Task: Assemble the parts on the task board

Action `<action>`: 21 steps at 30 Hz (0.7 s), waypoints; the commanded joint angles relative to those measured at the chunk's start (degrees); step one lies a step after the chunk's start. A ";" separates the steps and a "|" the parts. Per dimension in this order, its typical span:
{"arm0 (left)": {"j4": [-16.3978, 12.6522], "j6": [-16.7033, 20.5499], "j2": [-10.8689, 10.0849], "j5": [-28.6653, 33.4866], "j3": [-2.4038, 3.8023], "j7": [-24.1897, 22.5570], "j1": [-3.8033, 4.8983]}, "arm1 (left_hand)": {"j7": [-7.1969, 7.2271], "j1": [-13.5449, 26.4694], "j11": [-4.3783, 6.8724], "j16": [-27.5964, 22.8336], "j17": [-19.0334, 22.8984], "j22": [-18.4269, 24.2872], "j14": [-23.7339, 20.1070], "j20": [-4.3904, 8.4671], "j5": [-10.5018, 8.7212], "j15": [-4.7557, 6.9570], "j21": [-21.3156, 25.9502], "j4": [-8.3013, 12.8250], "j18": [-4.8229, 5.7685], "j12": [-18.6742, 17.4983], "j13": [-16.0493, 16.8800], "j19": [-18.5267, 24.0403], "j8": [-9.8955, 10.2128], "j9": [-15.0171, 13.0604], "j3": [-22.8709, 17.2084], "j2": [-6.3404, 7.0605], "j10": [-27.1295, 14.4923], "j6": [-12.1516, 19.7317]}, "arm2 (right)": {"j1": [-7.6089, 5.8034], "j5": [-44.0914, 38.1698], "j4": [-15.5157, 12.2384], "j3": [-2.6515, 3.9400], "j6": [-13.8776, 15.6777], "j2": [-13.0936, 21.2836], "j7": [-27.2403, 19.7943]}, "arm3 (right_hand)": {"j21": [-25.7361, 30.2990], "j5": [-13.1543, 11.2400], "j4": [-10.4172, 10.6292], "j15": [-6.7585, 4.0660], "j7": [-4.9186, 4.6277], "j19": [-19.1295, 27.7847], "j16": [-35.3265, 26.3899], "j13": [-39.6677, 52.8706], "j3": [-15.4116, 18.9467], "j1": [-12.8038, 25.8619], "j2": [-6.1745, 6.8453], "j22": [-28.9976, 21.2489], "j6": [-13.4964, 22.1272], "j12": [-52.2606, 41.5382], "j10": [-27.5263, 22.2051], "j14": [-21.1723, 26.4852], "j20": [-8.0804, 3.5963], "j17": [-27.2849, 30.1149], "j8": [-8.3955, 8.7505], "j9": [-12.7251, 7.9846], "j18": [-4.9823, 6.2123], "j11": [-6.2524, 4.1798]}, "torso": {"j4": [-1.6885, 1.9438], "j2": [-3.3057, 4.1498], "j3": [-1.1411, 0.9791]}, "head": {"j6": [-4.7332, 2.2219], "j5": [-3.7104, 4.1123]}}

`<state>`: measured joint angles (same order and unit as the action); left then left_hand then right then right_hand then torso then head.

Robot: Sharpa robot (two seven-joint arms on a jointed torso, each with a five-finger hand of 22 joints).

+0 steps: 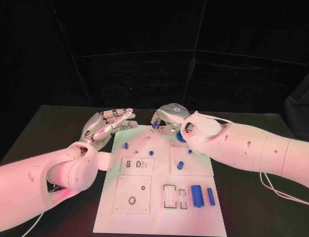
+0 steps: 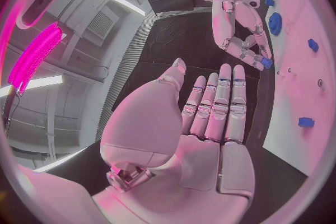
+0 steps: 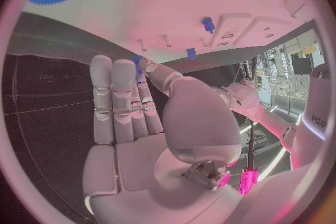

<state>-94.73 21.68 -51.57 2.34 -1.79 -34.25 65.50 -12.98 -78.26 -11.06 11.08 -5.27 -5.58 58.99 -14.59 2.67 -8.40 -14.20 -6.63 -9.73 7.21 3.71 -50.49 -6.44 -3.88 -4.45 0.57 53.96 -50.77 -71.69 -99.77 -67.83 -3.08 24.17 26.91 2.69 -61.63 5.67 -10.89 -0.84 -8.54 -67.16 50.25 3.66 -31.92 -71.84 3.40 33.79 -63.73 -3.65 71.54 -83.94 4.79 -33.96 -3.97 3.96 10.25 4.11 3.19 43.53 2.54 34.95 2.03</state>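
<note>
The left wrist view shows the right robot hand [image 2: 241, 33] pinching a small blue part [image 2: 266, 63]; the left robot hand [image 2: 210, 117] lies open, holding nothing

The right hand [image 1: 170, 120] hides the task board's [image 1: 161, 197] far edge.

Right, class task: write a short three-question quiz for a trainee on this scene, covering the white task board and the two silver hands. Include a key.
1. True or false: the silver left hand holds a small blue part.
2. Where on the white task board do the two long blue cylinders lie? A: on its near right area, side by side. B: at its far left corner. C: off the board, on the black table.
3. Fill in: the silver right hand pinches a small ___ part at its fingertips.
Key: 1 false, it is open and holds nothing; 2 A; 3 blue.
</note>
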 commanded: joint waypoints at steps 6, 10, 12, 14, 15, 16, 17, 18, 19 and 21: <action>-0.04 -0.98 0.13 -0.34 0.06 -0.37 0.19 | -1.35 0.03 -0.21 -0.29 0.09 0.05 0.39 -0.03 0.02 -0.04 0.18 0.30 -0.70 -0.26 -0.07 -0.43 0.20 0.09 0.00 -0.43 0.17 -0.29 | -0.14 0.19 1.28 0.06 -4.19 -1.41 -0.09 | -0.44 0.46 0.31 -0.02 -0.16 0.09 0.66 -0.07 -0.41 0.40 0.73 0.09 0.00 0.14 -0.33 0.06 0.16 -0.28 0.27 -0.04 -0.51 0.26 | 0.06 0.12 0.03 | 0.29 -0.02; 0.00 -1.05 0.16 -0.34 0.06 -0.36 0.24 | -1.35 0.03 -0.21 -0.29 0.09 0.05 0.39 -0.03 0.02 -0.04 0.18 0.30 -0.70 -0.26 -0.07 -0.43 0.20 0.09 0.00 -0.43 0.17 -0.29 | -0.14 0.19 1.46 0.06 -5.32 -1.54 0.33 | -0.53 0.45 0.42 0.00 -0.17 0.10 0.91 -0.06 -0.41 0.50 0.80 0.20 0.03 0.13 -0.37 0.06 0.18 -0.53 0.27 -0.05 -0.52 0.28 | 0.06 0.15 0.03 | 0.39 -0.25; 0.03 -1.05 0.16 -0.34 0.06 -0.36 0.27 | -1.35 0.03 -0.21 -0.29 0.09 0.05 0.39 -0.03 0.02 -0.04 0.18 0.30 -0.70 -0.26 -0.07 -0.43 0.20 0.09 0.00 -0.43 0.17 -0.29 | -0.14 0.18 1.51 0.06 -5.63 -1.56 0.47 | -0.53 0.45 0.42 0.00 -0.17 0.10 0.91 -0.06 -0.41 0.50 0.80 0.20 0.03 0.13 -0.37 0.06 0.18 -0.53 0.27 -0.05 -0.52 0.28 | 0.05 0.17 0.03 | 0.38 -0.25; 0.08 -1.06 0.15 -0.34 0.06 -0.36 0.30 | -1.35 0.03 -0.21 -0.29 0.09 0.05 0.39 -0.03 0.02 -0.04 0.18 0.30 -0.70 -0.26 -0.07 -0.43 0.20 0.09 0.00 -0.43 0.17 -0.29 | -0.14 0.11 1.54 0.06 -5.89 -1.58 0.59 | -0.57 0.45 0.48 0.01 -0.17 0.11 0.97 -0.05 -0.41 0.55 0.83 0.24 0.04 0.12 -0.38 0.07 0.19 -0.56 0.27 -0.05 -0.53 0.28 | -0.02 0.16 0.00 | 0.41 -0.28; 0.09 -1.06 0.15 -0.34 0.06 -0.37 0.32 | -1.35 0.03 -0.21 -0.29 0.09 0.05 0.39 -0.03 0.02 -0.04 0.18 0.30 -0.70 -0.26 -0.07 -0.43 0.20 0.09 0.00 -0.43 0.17 -0.29 | -0.14 0.08 1.54 0.06 -5.99 -1.60 0.64 | -0.57 0.45 0.48 0.01 -0.17 0.11 0.97 -0.05 -0.41 0.55 0.83 0.24 0.04 0.12 -0.38 0.07 0.19 -0.56 0.27 -0.05 -0.53 0.28 | -0.03 0.17 -0.01 | 0.39 -0.31; 0.11 -1.06 0.14 -0.34 0.06 -0.37 0.33 | -1.35 0.03 -0.21 -0.29 0.09 0.05 0.39 -0.03 0.02 -0.04 0.18 0.30 -0.70 -0.26 -0.07 -0.43 0.20 0.09 0.00 -0.43 0.17 -0.29 | -0.14 0.05 1.54 0.06 -6.11 -1.63 0.69 | -0.60 0.45 0.52 0.01 -0.17 0.12 1.00 -0.05 -0.40 0.58 0.85 0.26 0.05 0.12 -0.39 0.08 0.20 -0.56 0.27 -0.05 -0.53 0.28 | -0.04 0.18 -0.03 | 0.37 -0.37; 0.12 -1.05 0.14 -0.34 0.06 -0.36 0.34 | -1.35 0.03 -0.21 -0.29 0.09 0.05 0.39 -0.03 0.02 -0.04 0.18 0.30 -0.70 -0.26 -0.07 -0.43 0.20 0.09 0.00 -0.43 0.17 -0.29 | -0.14 0.03 1.53 0.06 -6.22 -1.66 0.74 | -0.63 0.45 0.57 0.02 -0.17 0.13 1.04 -0.05 -0.40 0.62 0.89 0.29 0.06 0.12 -0.41 0.09 0.21 -0.58 0.27 -0.05 -0.53 0.29 | -0.04 0.20 -0.03 | 0.35 -0.39; 0.13 -1.06 0.14 -0.34 0.06 -0.36 0.35 | -1.35 0.03 -0.21 -0.29 0.09 0.05 0.39 -0.03 0.02 -0.04 0.18 0.30 -0.70 -0.26 -0.07 -0.43 0.20 0.09 0.00 -0.43 0.17 -0.29 | -0.14 0.01 1.54 0.06 -6.31 -1.70 0.78 | -0.63 0.45 0.58 0.02 -0.17 0.15 1.04 -0.05 -0.39 0.64 0.92 0.27 0.07 0.12 -0.43 0.11 0.22 -0.55 0.27 -0.05 -0.52 0.29 | -0.02 0.23 -0.04 | 0.37 -0.39; 0.14 -1.06 0.14 -0.34 0.06 -0.36 0.36 | -1.35 0.03 -0.21 -0.29 0.09 0.05 0.39 -0.03 0.02 -0.04 0.18 0.30 -0.70 -0.26 -0.07 -0.43 0.20 0.09 0.00 -0.43 0.17 -0.29 | -0.14 0.00 1.55 0.06 -6.38 -1.76 0.82 | -0.63 0.44 0.60 0.02 -0.18 0.17 1.04 -0.05 -0.38 0.66 0.96 0.25 0.09 0.12 -0.45 0.12 0.22 -0.52 0.28 -0.05 -0.52 0.29 | 0.00 0.24 -0.04 | 0.38 -0.34; 0.16 -1.08 0.15 -0.34 0.06 -0.35 0.37 | -1.35 0.01 -0.22 -0.36 0.12 0.10 0.39 -0.04 0.02 -0.04 0.25 0.40 -0.70 -0.34 -0.06 -0.45 0.27 0.09 -0.01 -0.49 0.17 -0.31 | -0.14 -0.02 1.68 0.06 -6.38 -1.96 0.89 | -0.65 0.44 0.68 0.04 -0.19 0.23 1.09 -0.06 -0.37 0.73 1.07 0.23 0.15 0.13 -0.52 0.16 0.24 -0.50 0.29 -0.06 -0.51 0.31 | 0.03 0.25 -0.01 | 0.36 -0.28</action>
<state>-94.53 21.45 -51.48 2.34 -1.79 -34.23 65.76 -12.98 -78.25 -11.06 11.08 -5.25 -5.58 58.98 -14.59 2.67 -8.40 -14.20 -6.63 -9.72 7.21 3.72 -50.49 -6.44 -3.88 -4.45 0.59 53.96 -50.77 -71.79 -99.63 -66.18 -3.01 19.18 25.10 3.17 -62.05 5.92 -10.58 -0.83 -8.50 -67.15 51.09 3.67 -32.23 -71.21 4.03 34.03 -63.67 -3.66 71.34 -83.94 4.79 -34.44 -3.92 3.90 10.25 4.32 3.21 43.73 2.53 35.32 1.68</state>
